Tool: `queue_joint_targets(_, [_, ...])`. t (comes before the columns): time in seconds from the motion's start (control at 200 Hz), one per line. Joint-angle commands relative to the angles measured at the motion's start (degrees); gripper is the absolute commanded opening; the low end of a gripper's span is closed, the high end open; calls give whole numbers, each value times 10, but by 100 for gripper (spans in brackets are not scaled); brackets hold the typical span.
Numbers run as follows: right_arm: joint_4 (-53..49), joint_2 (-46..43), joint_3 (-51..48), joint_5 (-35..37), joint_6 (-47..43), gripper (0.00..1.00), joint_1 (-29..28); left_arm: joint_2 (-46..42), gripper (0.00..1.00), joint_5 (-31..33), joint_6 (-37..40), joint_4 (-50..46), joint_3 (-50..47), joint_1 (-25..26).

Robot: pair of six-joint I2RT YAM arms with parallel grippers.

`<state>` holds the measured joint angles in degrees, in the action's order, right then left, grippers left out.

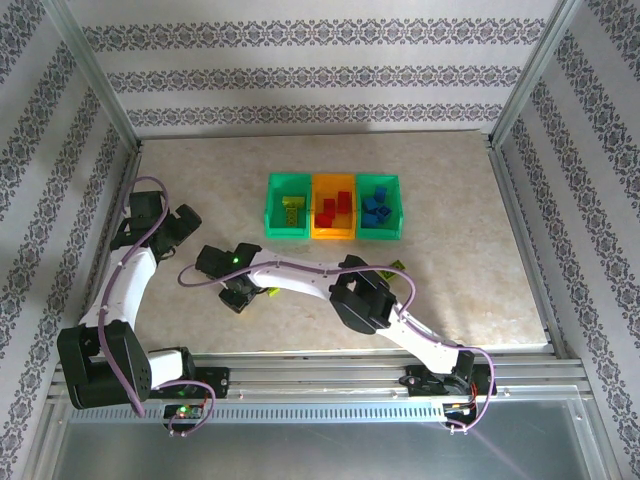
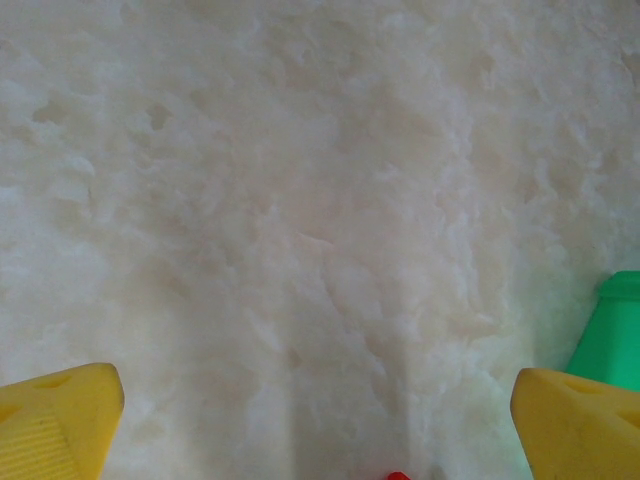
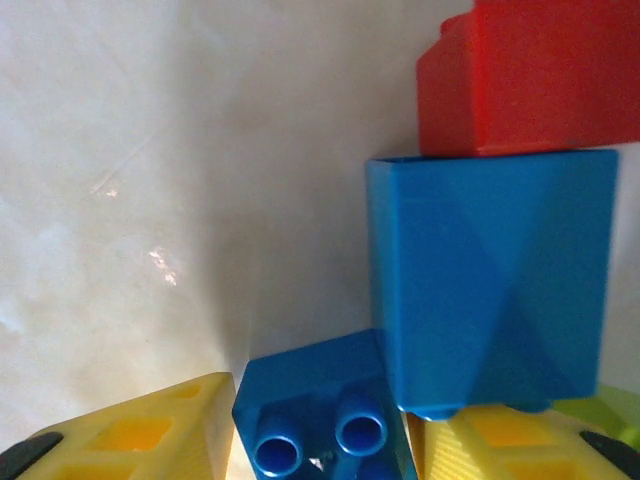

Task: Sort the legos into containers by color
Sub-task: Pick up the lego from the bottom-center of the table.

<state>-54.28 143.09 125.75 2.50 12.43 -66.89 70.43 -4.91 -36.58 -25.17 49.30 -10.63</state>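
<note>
In the right wrist view a small blue lego (image 3: 320, 415) with two open studs fills the gap between my yellow fingers (image 3: 150, 430), and my right gripper (image 3: 322, 405) is closing on it. Beside it stand a larger blue lego (image 3: 495, 290) and a red lego (image 3: 530, 80). From above, the right gripper (image 1: 240, 292) is low over the table, left of centre. The three joined containers hold sorted legos: the left green bin (image 1: 272, 205) yellow-green ones, the orange bin (image 1: 318, 222) red ones, the right green bin (image 1: 396, 210) blue ones. My left gripper (image 2: 320, 400) is open over bare table.
A yellow-green lego (image 1: 271, 291) lies by the right gripper and another (image 1: 397, 265) beside the right arm's elbow. A green bin corner (image 2: 615, 330) and a red speck (image 2: 398, 476) edge the left wrist view. The left gripper (image 1: 188, 222) hovers at the table's left side.
</note>
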Motion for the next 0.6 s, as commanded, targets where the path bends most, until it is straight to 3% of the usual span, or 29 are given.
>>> queue_joint_targets(0.0, [-24, 14, 21, 4, -7, 48, -7, -7, 100, -8, -11, 16, -8, -6])
queue_joint_targets(0.075, [-27, 14, 16, 3, -6, 47, -9, -8, 100, -7, -11, 16, -9, -6])
queue_joint_targets(0.225, [-32, 0, -5, 4, -1, 35, -9, -8, 100, -8, -10, 17, -9, -6])
queue_joint_targets(0.595, [32, -162, -149, 23, 41, 30, 16, -18, 100, -12, -1, 19, -11, -6])
